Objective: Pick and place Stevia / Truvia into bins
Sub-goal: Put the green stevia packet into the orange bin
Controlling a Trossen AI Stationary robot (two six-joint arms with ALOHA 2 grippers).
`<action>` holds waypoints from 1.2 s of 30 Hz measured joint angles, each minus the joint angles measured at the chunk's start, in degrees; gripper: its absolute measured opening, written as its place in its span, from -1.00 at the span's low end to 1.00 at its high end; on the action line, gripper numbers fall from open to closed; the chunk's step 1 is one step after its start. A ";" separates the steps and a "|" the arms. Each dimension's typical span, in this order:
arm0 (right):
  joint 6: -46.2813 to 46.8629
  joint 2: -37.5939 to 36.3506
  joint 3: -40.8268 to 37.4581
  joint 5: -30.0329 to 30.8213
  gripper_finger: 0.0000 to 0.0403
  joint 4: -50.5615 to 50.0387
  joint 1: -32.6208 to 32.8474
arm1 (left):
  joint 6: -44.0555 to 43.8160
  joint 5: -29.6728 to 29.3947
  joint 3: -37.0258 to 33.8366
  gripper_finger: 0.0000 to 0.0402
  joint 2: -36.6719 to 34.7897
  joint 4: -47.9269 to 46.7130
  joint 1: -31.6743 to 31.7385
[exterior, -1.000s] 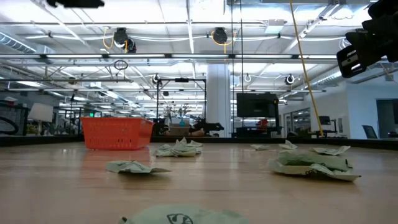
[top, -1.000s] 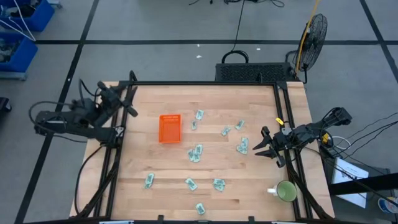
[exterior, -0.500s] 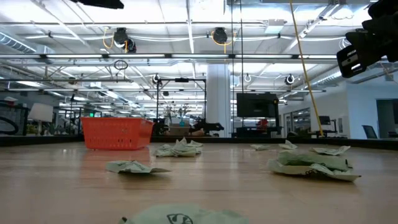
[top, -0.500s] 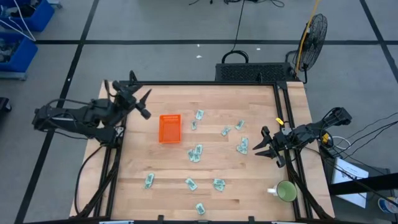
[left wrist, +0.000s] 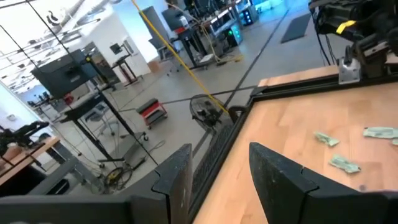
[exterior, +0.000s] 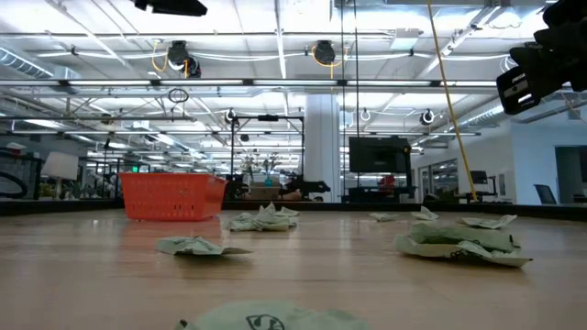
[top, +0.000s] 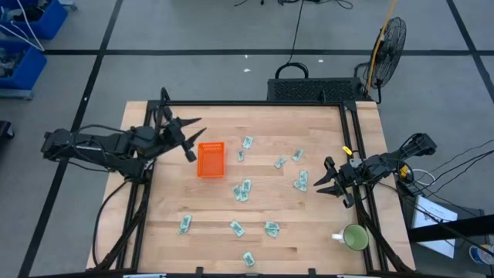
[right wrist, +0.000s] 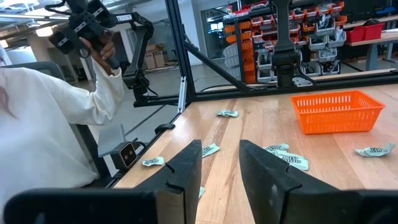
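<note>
1. The small pale green and white paper sachets (top: 244, 190) lie scattered flat over the wooden bench (top: 309, 239) — a loose ring running from about 12 o'clock round through 3 to 7 o'clock of the bench's middle, none of them in the bin.
2. The shallow bright orange plastic tray (top: 211, 159) sits at roughly 10 o'clock from the bench's middle and looks empty, so I judge the sorting not yet begun.
3. The left gripper (top: 188, 138) has swung in from the bench's 9 o'clock edge over the last second and now hangs just beside the tray's far-left corner, raised off the wood, its jaws spread apart and holding nothing.
4. That advance suggests the left arm is starting its first reach; the nearest sachets lie just past the tray, toward 3 o'clock.
5. The right gripper (top: 327, 183) has not moved — it waits at the 3 o'clock edge, jaws apart and empty, close to two sachets.
6. A round green mug (top: 356, 238) stands at 5 o'clock.
</note>
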 joint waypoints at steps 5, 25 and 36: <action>0.00 0.00 0.00 0.00 -0.49 0.00 0.01 | -0.23 -1.39 0.00 -0.17 1.14 -0.53 0.01; 0.00 0.00 -0.01 0.00 -0.49 0.02 0.01 | -6.07 1.20 0.00 -0.17 2.09 -0.09 0.01; -3.25 0.00 -0.02 7.78 -0.49 3.74 0.00 | -7.09 1.23 0.00 -0.17 2.09 -0.05 0.01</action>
